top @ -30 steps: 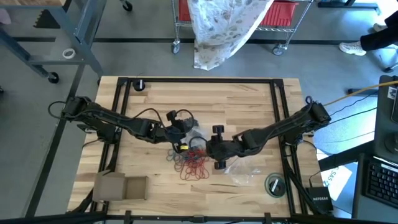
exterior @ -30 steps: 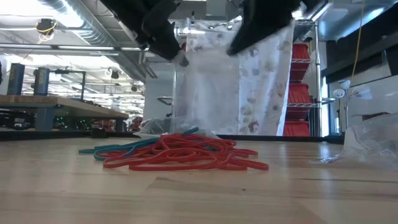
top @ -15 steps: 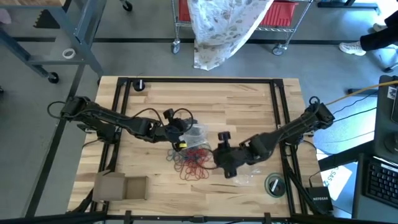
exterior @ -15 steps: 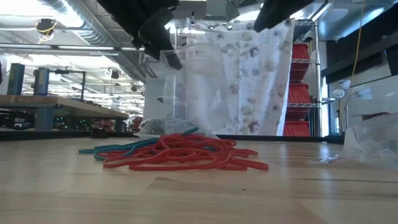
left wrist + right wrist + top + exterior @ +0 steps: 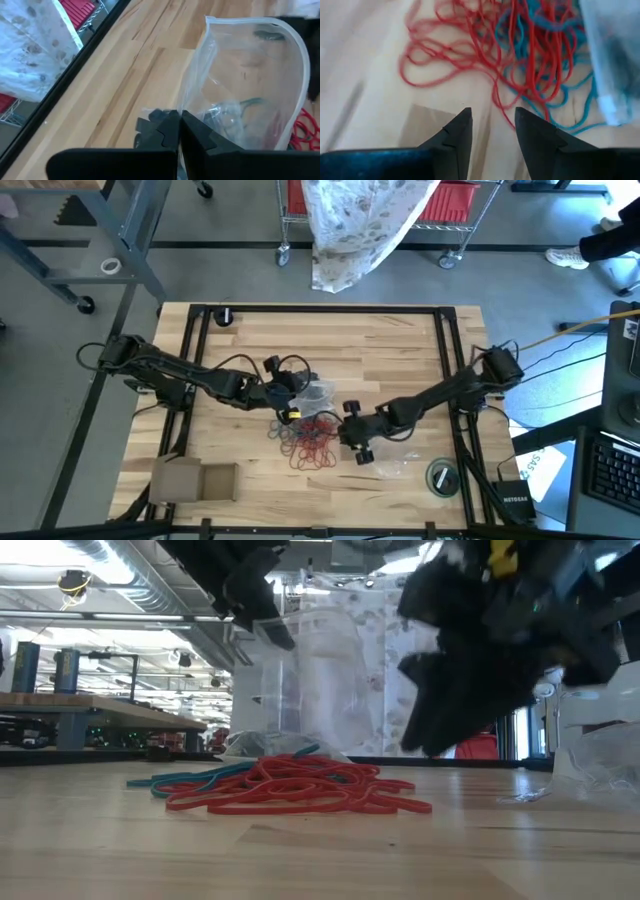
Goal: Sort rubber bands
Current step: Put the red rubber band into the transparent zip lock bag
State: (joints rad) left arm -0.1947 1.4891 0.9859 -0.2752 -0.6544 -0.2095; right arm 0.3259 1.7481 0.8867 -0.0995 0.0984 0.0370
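The rubber bands lie in a loose red and teal pile on the wooden table, also in the low view and the right wrist view. My left gripper is shut on a clear plastic bag just far-left of the pile. A few dark and teal bands lie inside the bag. My right gripper is open and empty, slanting down just above the table at the pile's right edge. My left gripper pinches the clear bag's edge beside its open mouth between its two shut fingers. The fingers come from the table's left, slanting down. The bag hangs below them with its mouth held open.
A second clear bag lies at the near right, beside a round lid-like object. A cardboard box sits at the near left. A small black round thing is at the far left. Black frame rails border the table.
My right gripper has come away from the bag, toward the table's near edge. It then dropped steeply toward the pile's right side and tipped further downward, its fingers still open. My left gripper has kept still, but the bag has shifted.
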